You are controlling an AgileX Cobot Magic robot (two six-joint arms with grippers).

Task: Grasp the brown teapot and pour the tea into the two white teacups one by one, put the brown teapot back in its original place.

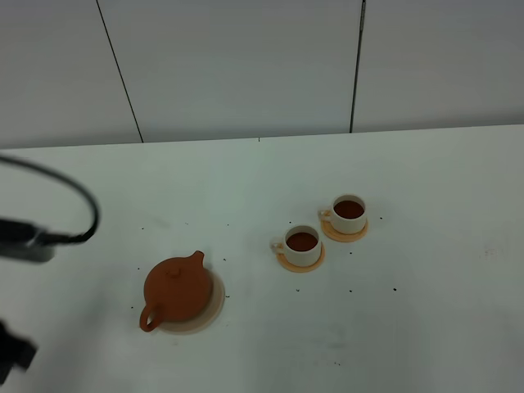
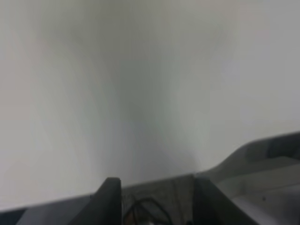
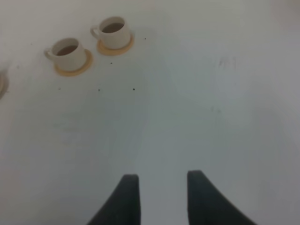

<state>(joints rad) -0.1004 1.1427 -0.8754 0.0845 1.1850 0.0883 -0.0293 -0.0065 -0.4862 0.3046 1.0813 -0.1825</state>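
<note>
The brown teapot sits upright on the pale beige mat at the table's left front, spout pointing to the back. The two white teacups stand on orange-tan saucers to its right, each holding dark tea. The right wrist view shows both cups far ahead of my right gripper, which is open and empty. My left gripper is open and empty, over blurred white surface. The left arm is a blur at the left edge.
A black cable loops over the table's far left. The white table meets a grey panelled wall at the back. Small dark specks dot the tabletop near the cups.
</note>
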